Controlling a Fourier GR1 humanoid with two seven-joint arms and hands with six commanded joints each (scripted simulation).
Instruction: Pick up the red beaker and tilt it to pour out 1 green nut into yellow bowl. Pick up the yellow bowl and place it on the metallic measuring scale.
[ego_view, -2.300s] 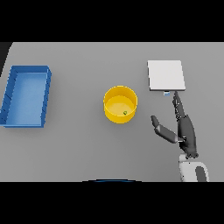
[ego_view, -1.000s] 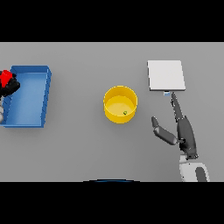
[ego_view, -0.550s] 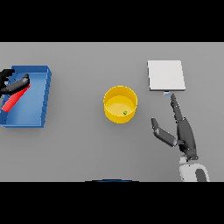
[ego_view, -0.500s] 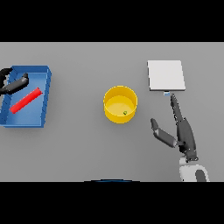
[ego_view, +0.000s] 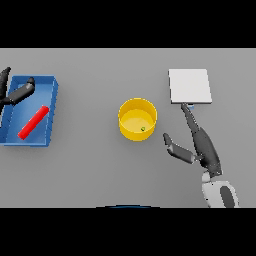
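A yellow bowl (ego_view: 137, 119) stands mid-table with one small green nut (ego_view: 143, 129) inside it. The red beaker (ego_view: 33, 121) lies on its side in the blue tray (ego_view: 51, 111) at the left. My left hand (ego_view: 16, 93) hovers over the tray's upper left corner, open, apart from the beaker. My right hand (ego_view: 200, 142) rests open on the table to the right of the bowl, fingers straight toward the metallic scale (ego_view: 189, 86), thumb spread toward the bowl without touching it.
The scale sits at the back right, just beyond my right fingertips. Bare grey table surrounds the bowl on all sides.
My left hand came in over the tray with the red beaker and let it go. The beaker now lies flat in the tray. The right hand shifted a little left, toward the bowl, and the bowl stayed still.
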